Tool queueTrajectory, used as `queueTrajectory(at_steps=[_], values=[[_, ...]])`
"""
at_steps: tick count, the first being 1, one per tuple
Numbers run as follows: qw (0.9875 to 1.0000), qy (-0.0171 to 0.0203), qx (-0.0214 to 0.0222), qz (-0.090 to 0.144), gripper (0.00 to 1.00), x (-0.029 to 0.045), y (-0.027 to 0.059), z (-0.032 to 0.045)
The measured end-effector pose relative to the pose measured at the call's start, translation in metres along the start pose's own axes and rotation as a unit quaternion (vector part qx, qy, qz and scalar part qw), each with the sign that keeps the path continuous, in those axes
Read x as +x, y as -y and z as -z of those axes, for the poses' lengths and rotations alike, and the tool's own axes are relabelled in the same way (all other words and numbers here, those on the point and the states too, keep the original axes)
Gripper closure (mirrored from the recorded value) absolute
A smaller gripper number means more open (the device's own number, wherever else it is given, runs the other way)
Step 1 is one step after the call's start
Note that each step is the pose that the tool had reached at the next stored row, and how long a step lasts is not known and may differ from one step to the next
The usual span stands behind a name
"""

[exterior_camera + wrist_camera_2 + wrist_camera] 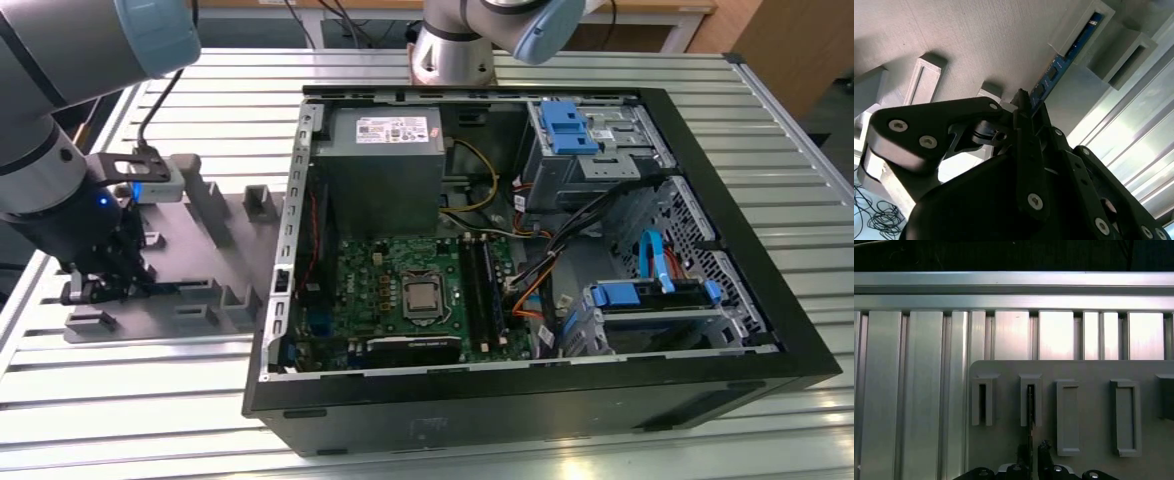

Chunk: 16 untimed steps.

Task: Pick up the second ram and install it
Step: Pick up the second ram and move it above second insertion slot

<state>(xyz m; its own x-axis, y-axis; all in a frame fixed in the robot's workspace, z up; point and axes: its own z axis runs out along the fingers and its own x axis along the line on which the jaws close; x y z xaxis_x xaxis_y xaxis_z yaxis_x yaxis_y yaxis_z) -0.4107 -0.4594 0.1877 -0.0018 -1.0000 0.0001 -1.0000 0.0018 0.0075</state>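
The second ram (pixel 1064 57) is a narrow blue circuit-board stick standing on edge in the slots of a grey moulded tray (pixel 200 255). In the first wrist view the ram (pixel 1030 407) appears edge-on as a thin dark line in one slot. My gripper (pixel 100 290) is down over the tray at the exterior view's left, beside the open computer case. Its black fingers (pixel 1026 102) (pixel 1033 460) are shut on the middle of the stick, which still rests in its slots.
The open black computer case (pixel 747 250) lies to the exterior view's right of the tray, with the green motherboard (pixel 387 290), grey power-supply box (pixel 380 150) and blue drive brackets (pixel 567 125). Everything rests on a ribbed aluminium table (pixel 134 400). The arm's base (pixel 454 50) stands behind the case.
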Motion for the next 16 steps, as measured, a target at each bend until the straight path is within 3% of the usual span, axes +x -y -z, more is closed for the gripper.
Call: queueTrajectory(at_steps=[4,5,16], values=[[1.0000,0.0000,0.0000,0.000,0.79,0.0000,0.0000,0.0000],[1.0000,0.0000,0.0000,0.000,0.86,0.0000,0.0000,0.0000],[1.0000,0.0000,0.0000,0.000,0.86,0.0000,0.0000,-0.0001]])
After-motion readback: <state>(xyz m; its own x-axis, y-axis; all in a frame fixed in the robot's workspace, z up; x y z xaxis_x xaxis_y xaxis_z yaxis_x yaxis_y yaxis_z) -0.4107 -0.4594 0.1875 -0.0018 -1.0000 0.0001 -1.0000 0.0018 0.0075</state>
